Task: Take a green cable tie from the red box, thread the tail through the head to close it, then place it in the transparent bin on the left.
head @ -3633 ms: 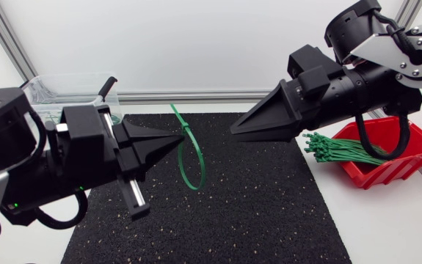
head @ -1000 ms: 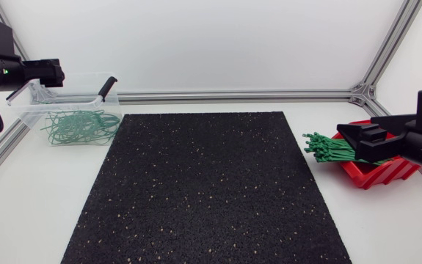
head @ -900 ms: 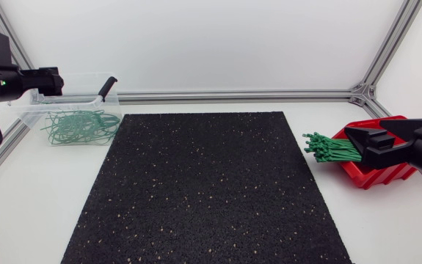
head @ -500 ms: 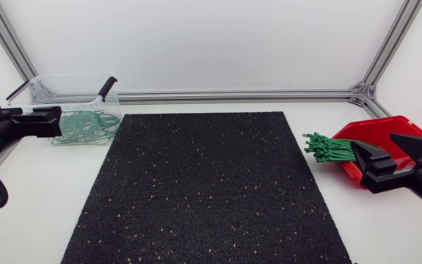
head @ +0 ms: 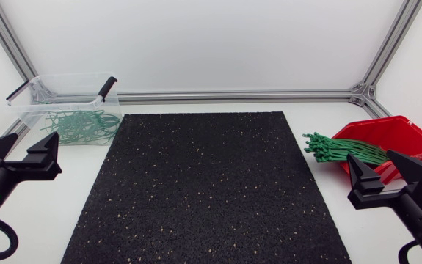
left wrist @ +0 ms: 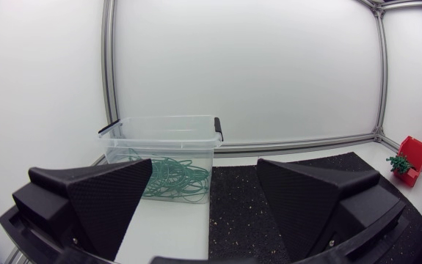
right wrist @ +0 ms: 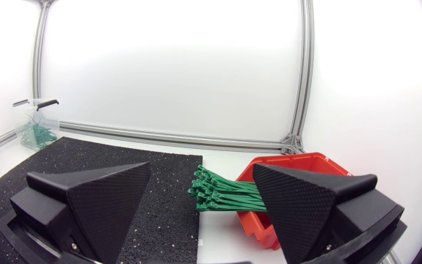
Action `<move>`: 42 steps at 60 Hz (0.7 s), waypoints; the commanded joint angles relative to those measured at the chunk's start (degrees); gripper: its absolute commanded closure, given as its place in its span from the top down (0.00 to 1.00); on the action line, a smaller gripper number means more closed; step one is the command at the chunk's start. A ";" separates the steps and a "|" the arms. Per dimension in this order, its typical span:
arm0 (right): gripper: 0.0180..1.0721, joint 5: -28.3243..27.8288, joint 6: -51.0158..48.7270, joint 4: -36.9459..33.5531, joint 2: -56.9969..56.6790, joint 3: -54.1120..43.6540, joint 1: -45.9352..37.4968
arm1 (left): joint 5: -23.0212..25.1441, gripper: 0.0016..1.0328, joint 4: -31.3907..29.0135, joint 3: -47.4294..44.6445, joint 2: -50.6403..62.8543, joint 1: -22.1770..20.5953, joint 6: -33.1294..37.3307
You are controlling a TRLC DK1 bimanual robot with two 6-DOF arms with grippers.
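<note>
The red box [head: 398, 132] stands at the table's right, with a bundle of straight green cable ties [head: 339, 150] spilling over its left rim. At the back left is the transparent bin [head: 64, 92], which holds several looped green ties [head: 78, 126]. My left gripper [head: 22, 150] is well above the table at the front left, open and empty. My right gripper [head: 381, 170] is in front of the red box, open and empty. From the left wrist view, the bin [left wrist: 159, 136] lies ahead of the open left gripper [left wrist: 205, 165]. Ahead of the open right gripper [right wrist: 202, 169] are the red box [right wrist: 291, 165] and its ties [right wrist: 222, 194].
A black speckled mat [head: 211, 183] covers the middle of the table. An aluminium frame rail [head: 233, 95] runs along the back edge, with slanted posts at both back corners.
The looped tie held over the mat earlier is no longer there. In the last second both arms drew back toward the front, the left from over the bin, the right from beside the red box.
</note>
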 commanded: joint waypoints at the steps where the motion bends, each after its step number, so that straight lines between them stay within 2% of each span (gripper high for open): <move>1: 0.96 1.48 2.20 1.87 -2.57 -3.28 1.08 | 0.20 0.96 -0.46 -2.33 -2.60 -0.56 -1.29; 10: 0.96 4.23 3.92 4.38 -6.96 -7.57 2.72 | 0.23 0.96 -2.08 -4.93 -7.01 -0.99 -1.32; 42: 0.96 4.23 3.92 4.38 -6.96 -7.57 2.72 | 0.32 0.96 -7.68 -13.91 -22.20 -2.45 -1.41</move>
